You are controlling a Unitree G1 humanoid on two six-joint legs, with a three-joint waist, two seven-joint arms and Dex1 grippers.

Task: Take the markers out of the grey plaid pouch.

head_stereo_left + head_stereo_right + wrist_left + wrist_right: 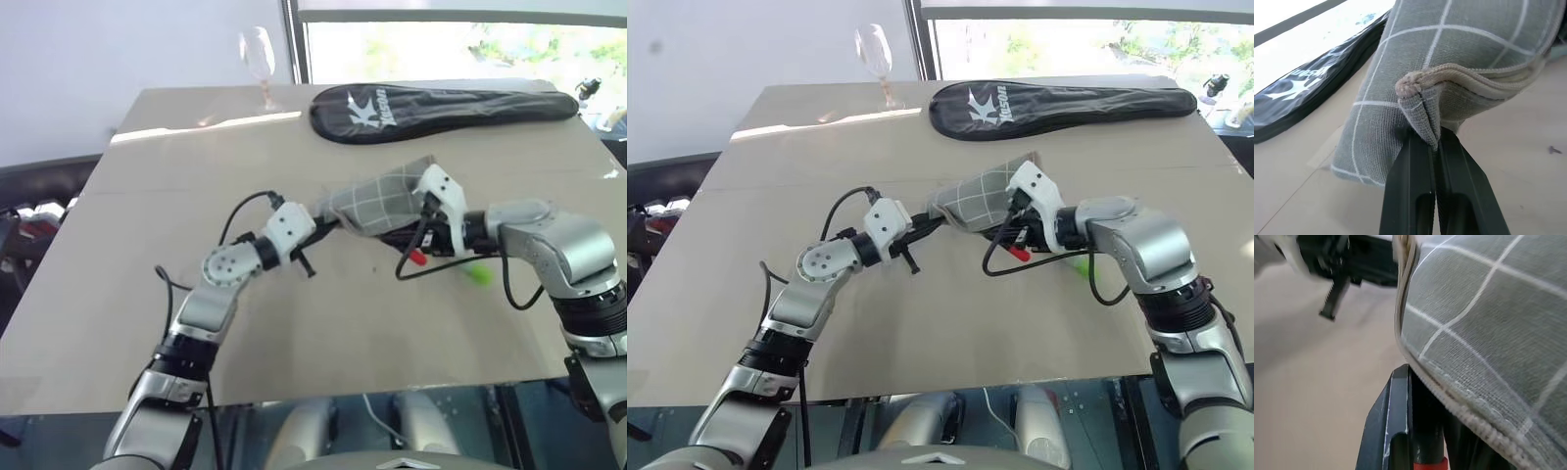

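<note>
**Pouch held up by the left gripper**

Grey plaid pouch (377,203) is lifted off the table (147,206), held by the left gripper only. Left gripper (1436,147) is clamped tight on a fabric corner at the zip end. Right gripper (423,223) is beside the pouch's edge, fingers (1400,431) closed on a marker. This reddish-pink marker (416,258) shows just under the right gripper, caught in its fingers; a lime green marker (479,275) lies on the table beside the right forearm. Further back: black racket cover (441,108), wine glass (259,59).
</note>
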